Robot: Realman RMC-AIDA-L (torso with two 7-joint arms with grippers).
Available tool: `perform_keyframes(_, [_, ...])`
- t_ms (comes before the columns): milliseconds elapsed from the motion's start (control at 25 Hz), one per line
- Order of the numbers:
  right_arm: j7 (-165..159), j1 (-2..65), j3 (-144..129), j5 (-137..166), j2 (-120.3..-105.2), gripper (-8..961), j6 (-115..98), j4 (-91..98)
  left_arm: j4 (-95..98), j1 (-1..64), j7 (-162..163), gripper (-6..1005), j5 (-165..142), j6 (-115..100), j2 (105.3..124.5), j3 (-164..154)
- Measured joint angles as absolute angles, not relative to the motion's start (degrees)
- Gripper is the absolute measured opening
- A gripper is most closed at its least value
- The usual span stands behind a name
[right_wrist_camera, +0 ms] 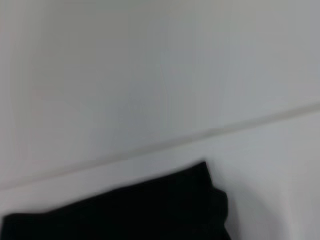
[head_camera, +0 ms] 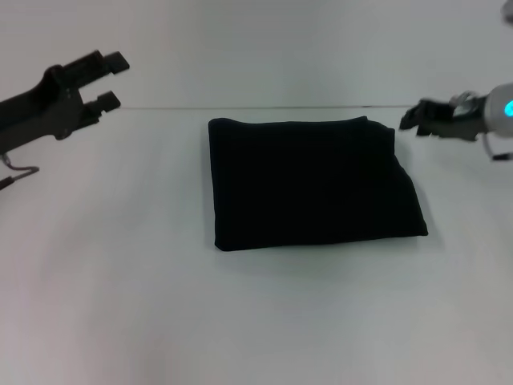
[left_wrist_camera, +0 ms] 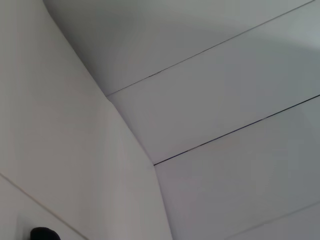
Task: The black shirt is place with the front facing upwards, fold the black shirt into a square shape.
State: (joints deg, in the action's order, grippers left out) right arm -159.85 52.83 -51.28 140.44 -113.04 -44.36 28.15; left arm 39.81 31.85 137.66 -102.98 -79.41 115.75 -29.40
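The white tabletop [head_camera: 120, 305] carries the black shirt [head_camera: 313, 183], folded into a near-square block lying flat at its middle toward the far edge; no lettering shows. The left pincer [head_camera: 112, 80] hangs raised well left of the shirt, fingers parted and empty. The right pincer [head_camera: 410, 120] hovers just beside the shirt's far right corner; whether it is open I cannot tell.

White table [head_camera: 120, 305] filling the head view, plain pale wall [head_camera: 264, 48] behind it, thin dark line where the two meet, soft even light, left wrist view showing white panels [left_wrist_camera: 225, 100] crossed by thin dark seams
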Motion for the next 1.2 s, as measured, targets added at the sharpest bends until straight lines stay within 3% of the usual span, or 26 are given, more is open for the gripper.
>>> perform_keyframes(120, [-157.7,49.6,-48.4,134.9,-111.06,324,-54.7,36.3,39.2,31.7,138.8,785,-105.6,-81.9,114.62,-31.0])
perform_keyframes(240, [-152.8,48.0,-44.2,127.6,-107.92,336,-64.1,38.9,37.4,32.0,141.9,784,-112.0,-86.3,113.24,-32.7])
perform_keyframes(400, [-150.6,47.9,-39.2,123.2,-104.22,383,-73.7,38.5,33.4,33.4,143.8,782,-117.5,-89.5,113.82,-32.9])
perform_keyframes(560, [-150.8,47.6,-36.9,122.4,-104.11,430,-76.4,38.9,30.0,33.9,144.6,781,-118.8,-86.6,114.98,-33.6])
perform_keyframes(760, [-150.4,47.6,-36.2,122.3,-104.49,655,-77.3,38.6,26.7,35.1,145.0,779,-118.8,-80.6,116.37,-36.4])
perform_keyframes(960, [-150.4,47.6,-36.0,122.2,-104.61,794,-77.3,38.5,23.8,37.4,145.2,771,-118.9,-73.8,117.47,-38.4])
perform_keyframes(1200, [-150.3,47.4,-35.9,122.2,-104.60,790,-77.4,38.5,21.5,38.9,145.6,719,-118.9,-69.3,117.80,-39.1])
